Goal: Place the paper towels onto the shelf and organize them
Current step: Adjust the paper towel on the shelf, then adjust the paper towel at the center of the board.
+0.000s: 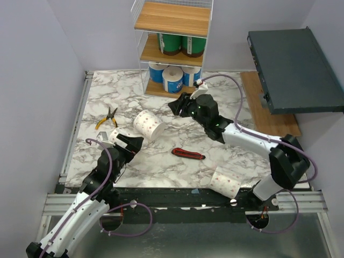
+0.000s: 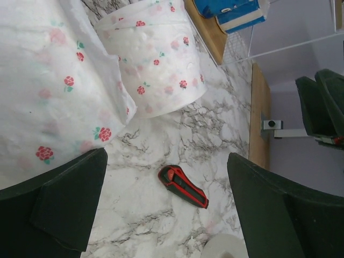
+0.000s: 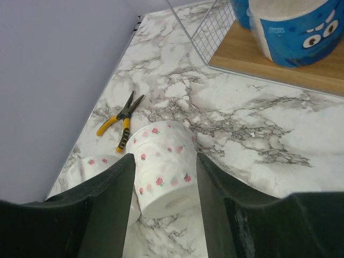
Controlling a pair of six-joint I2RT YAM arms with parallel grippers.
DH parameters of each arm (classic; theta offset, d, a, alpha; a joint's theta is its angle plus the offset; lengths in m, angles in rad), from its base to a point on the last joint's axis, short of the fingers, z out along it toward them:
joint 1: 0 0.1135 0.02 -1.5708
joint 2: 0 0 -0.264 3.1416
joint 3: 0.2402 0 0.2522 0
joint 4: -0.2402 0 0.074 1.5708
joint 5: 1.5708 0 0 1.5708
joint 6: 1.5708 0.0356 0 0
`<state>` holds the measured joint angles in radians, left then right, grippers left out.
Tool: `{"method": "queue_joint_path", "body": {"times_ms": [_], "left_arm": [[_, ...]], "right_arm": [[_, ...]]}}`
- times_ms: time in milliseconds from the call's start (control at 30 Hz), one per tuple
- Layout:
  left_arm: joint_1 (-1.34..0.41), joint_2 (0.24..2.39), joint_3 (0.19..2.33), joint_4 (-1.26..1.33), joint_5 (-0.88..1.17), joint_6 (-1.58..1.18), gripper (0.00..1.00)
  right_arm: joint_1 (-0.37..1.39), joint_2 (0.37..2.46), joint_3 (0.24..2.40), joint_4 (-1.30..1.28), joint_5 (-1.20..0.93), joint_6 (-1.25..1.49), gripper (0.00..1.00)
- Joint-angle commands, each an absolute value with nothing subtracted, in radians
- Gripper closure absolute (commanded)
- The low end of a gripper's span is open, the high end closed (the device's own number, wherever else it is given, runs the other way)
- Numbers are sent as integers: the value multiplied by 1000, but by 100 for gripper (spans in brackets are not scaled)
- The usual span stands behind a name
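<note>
Paper towels [image 1: 148, 124] on marble-pattern table [image 1: 156, 161], pale walls [image 1: 32, 80], left pincer [image 2: 166, 157] spread, right pincer [image 3: 165, 156] spread

Black-and-white arms [image 1: 250, 138], purple cables [image 1: 239, 99], apparently tiny green lights [image 1: 200, 106].

The marbled table [image 1: 161, 161] carries the wire shelf [image 1: 172, 19] at its far edge, yellow-handled pliers [image 1: 106, 118] near the left edge and a red utility knife [image 1: 188, 154] mid-table. Three rose-printed paper towel rolls [image 1: 148, 124] lie on it: two left of centre, one at the near edge.

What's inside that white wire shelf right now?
The shelf holds blue-wrapped rolls on its bottom tier, green-wrapped rolls on the middle. Anything behind them is hidden.
</note>
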<state>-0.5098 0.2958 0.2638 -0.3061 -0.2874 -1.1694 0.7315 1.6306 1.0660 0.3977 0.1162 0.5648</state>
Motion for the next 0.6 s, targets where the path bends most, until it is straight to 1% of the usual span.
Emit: {"method": "queue_joint_path", "body": {"times_ms": [0, 100, 200, 233, 300, 367, 400, 500, 567], "left_arm": [[-501, 327, 338, -321, -327, -1126, 1], [-502, 357, 376, -322, -339, -1111, 2], [-502, 377, 411, -329, -361, -1098, 1], [-502, 381, 422, -333, -369, -1092, 2], [-502, 385, 443, -348, -389, -1075, 1], [-500, 385, 466, -365, -415, -1050, 2], [-500, 386, 476, -378, -429, -1033, 2], [-497, 390, 520, -416, -473, -949, 1], [-494, 398, 558, -462, -514, -908, 2]], "right_arm": [[729, 1490, 1017, 189, 163, 514, 46], [730, 1424, 997, 76, 188, 512, 42], [730, 1377, 991, -66, 232, 570, 39], [730, 1359, 981, -93, 247, 601, 36], [730, 1306, 946, -137, 285, 689, 27], [730, 1236, 880, -136, 294, 755, 19], [729, 1191, 833, -108, 292, 776, 17], [729, 1067, 707, -14, 264, 766, 15], [729, 1006, 661, 21, 253, 742, 15]]}}
